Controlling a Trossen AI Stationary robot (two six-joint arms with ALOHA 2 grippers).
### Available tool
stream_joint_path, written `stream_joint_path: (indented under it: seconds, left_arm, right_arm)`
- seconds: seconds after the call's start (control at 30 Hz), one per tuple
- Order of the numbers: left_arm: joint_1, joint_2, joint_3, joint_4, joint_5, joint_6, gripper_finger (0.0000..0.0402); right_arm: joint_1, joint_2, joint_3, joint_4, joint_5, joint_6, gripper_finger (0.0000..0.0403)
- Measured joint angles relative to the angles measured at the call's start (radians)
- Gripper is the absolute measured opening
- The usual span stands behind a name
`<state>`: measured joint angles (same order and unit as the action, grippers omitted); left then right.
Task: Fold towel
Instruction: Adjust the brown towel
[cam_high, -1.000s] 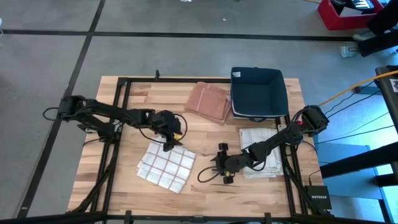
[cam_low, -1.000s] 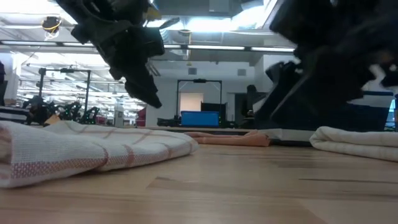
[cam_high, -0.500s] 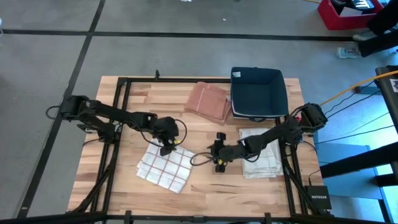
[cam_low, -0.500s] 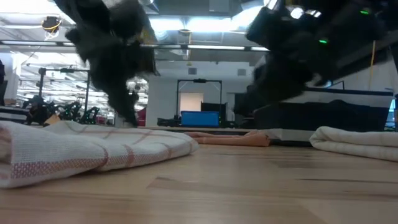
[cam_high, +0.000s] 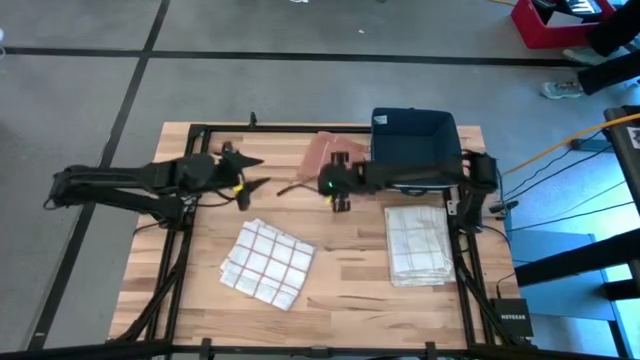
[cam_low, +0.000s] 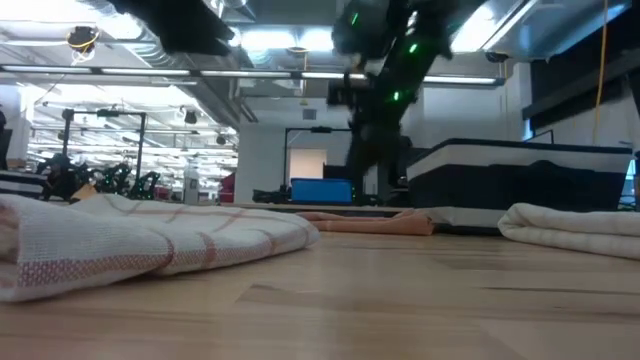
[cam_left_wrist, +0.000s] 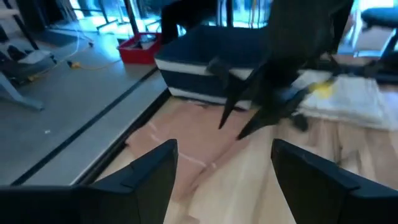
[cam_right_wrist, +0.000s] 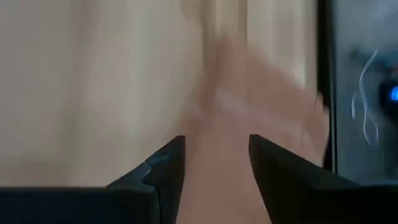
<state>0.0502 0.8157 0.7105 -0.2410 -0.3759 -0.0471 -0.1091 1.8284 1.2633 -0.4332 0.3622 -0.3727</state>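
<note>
You have three cloths on the wooden plank table (cam_high: 340, 290). The checked towel (cam_high: 267, 262), white with a thin red grid and a coarse woven face, lies folded into a rough square in the lower left-centre of the high view, tilted like a diamond; in the low view it is the soft rounded mound at the left edge. A cream towel (cam_high: 417, 243) with a faint grid, folded into an upright rectangle, sits right of centre. A salmon-pink cloth (cam_high: 328, 158), also folded, lies at upper centre, touching the left wall of the dark blue rectangular bin (cam_high: 413, 150).

Your left end effector (cam_high: 247, 173) hangs above bare wood at centre left, well above the checked towel in the frame, its two dark pointed fingers spread wide and holding nothing. Your right end effector (cam_high: 338, 185) reaches in from the right, across the front of the bin, and sits over the lower edge of the pink cloth; in its wrist view the two blocky dark fingers (cam_right_wrist: 163, 168) stand apart with a narrower gap, pink fabric showing between them, nothing gripped
</note>
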Motion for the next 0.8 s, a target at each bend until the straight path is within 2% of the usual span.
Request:
stream_joint_path:
  seconds: [0.2, 0.33, 0.4, 0.53, 0.63, 0.8]
  left_arm:
    - [-0.01, -0.052, -0.015, -0.009, -0.004, -0.049, 0.025]
    - [-0.014, -0.034, -0.048, -0.013, -0.003, -0.05, 0.025]
    - [-0.012, -0.028, -0.06, -0.013, -0.003, -0.049, 0.025]
    - [-0.002, -0.019, -0.062, 0.002, -0.003, -0.031, 0.025]
    - [-0.001, -0.019, -0.062, 0.033, -0.004, -0.024, 0.025]
    - [-0.001, -0.019, -0.063, 0.07, -0.003, -0.018, 0.025]
  right_arm:
    - [-0.157, 0.106, 0.095, -0.27, -0.005, -0.109, 0.0166]
    - [-0.205, 0.137, 0.094, -0.413, -0.026, -0.116, 0.0165]
    - [-0.206, 0.15, 0.093, -0.44, -0.076, -0.077, 0.0165]
    - [-0.17, 0.175, 0.091, -0.388, -0.229, -0.021, 0.0165]
    - [-0.112, 0.187, 0.094, -0.274, -0.314, 0.056, 0.0165]
    - [-0.027, 0.209, 0.09, -0.047, -0.423, 0.317, 0.0165]
